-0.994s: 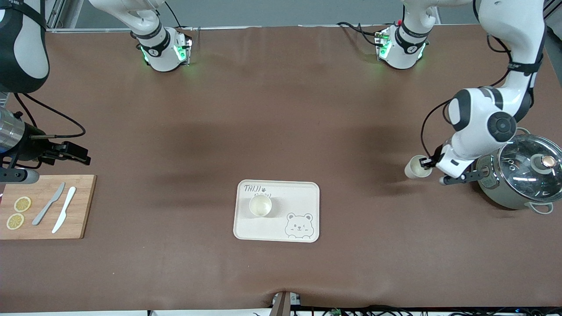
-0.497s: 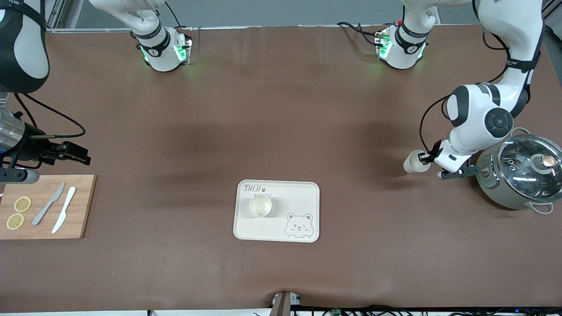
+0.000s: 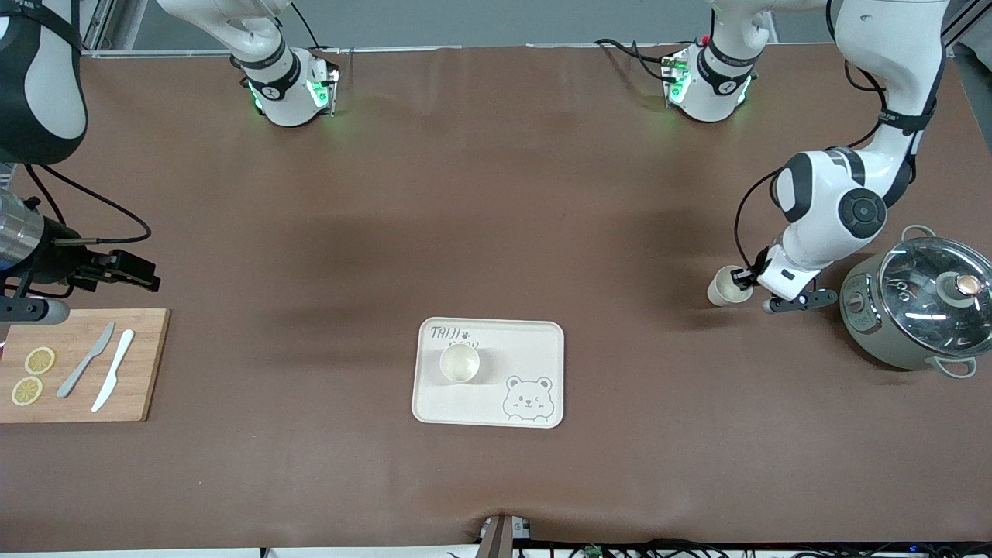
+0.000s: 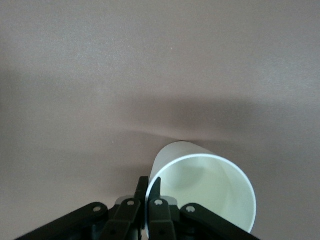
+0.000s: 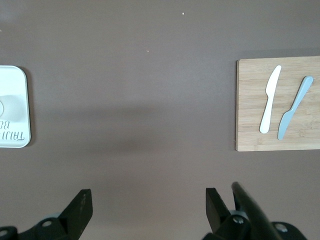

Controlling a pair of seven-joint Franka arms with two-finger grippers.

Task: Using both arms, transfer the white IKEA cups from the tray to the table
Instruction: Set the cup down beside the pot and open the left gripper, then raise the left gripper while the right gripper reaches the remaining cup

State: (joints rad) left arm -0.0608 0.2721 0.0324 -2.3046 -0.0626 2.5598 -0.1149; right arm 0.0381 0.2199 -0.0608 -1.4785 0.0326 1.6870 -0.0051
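Observation:
One white IKEA cup (image 3: 459, 363) stands upright on the cream bear tray (image 3: 542, 341), mid-table near the front camera. My left gripper (image 3: 745, 278) is shut on the rim of the second white cup (image 3: 725, 287), held tilted over bare table beside the grey-green pot. In the left wrist view the fingers pinch the cup's wall (image 4: 200, 195), one inside and one outside, with my left gripper (image 4: 148, 186) at the rim. My right gripper (image 3: 143, 277) is open and empty, waiting above the table by the cutting board; the right wrist view shows it (image 5: 148, 200) spread wide.
A grey-green pot with glass lid (image 3: 922, 302) stands at the left arm's end. A wooden cutting board (image 3: 147, 364) with two knives (image 3: 97, 364) and lemon slices (image 3: 35, 373) lies at the right arm's end. The board (image 5: 250, 110) and tray corner (image 5: 17, 107) show in the right wrist view.
My left gripper has carried the cup down and a little away from the pot, toward the table's middle. The right arm has not moved.

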